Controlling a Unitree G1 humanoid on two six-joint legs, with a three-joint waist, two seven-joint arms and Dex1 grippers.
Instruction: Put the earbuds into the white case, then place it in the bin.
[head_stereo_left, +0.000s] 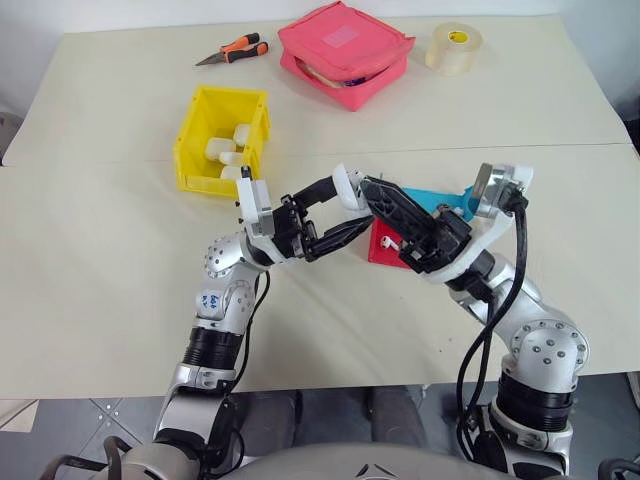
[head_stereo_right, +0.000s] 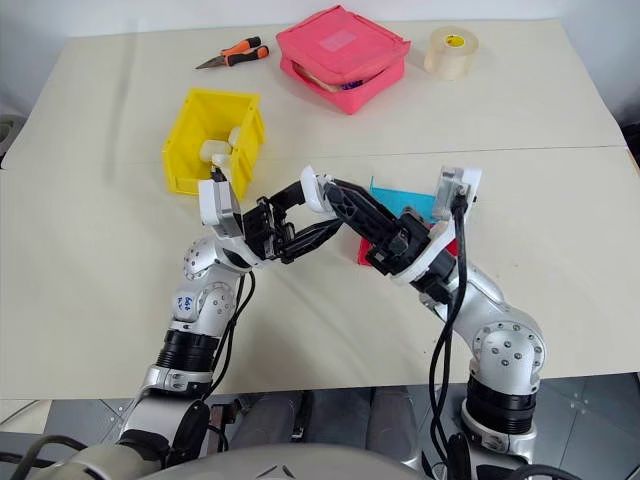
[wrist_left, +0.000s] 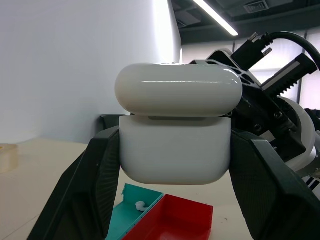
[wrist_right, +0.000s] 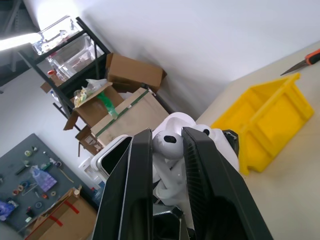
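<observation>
Earbuds: one shiny white bud sits pinched in the right end effector. The smooth, rounded white case is squeezed in the left end effector, above the worktop. The boxy yellow bin stands at ten o'clock from them.

- Several white cases are counted.
- Three earbuds are seen: one, another, a third.
- One bin, one pink pouch, one tape roll, one pair of pliers, one blue-and-red tray.
</observation>
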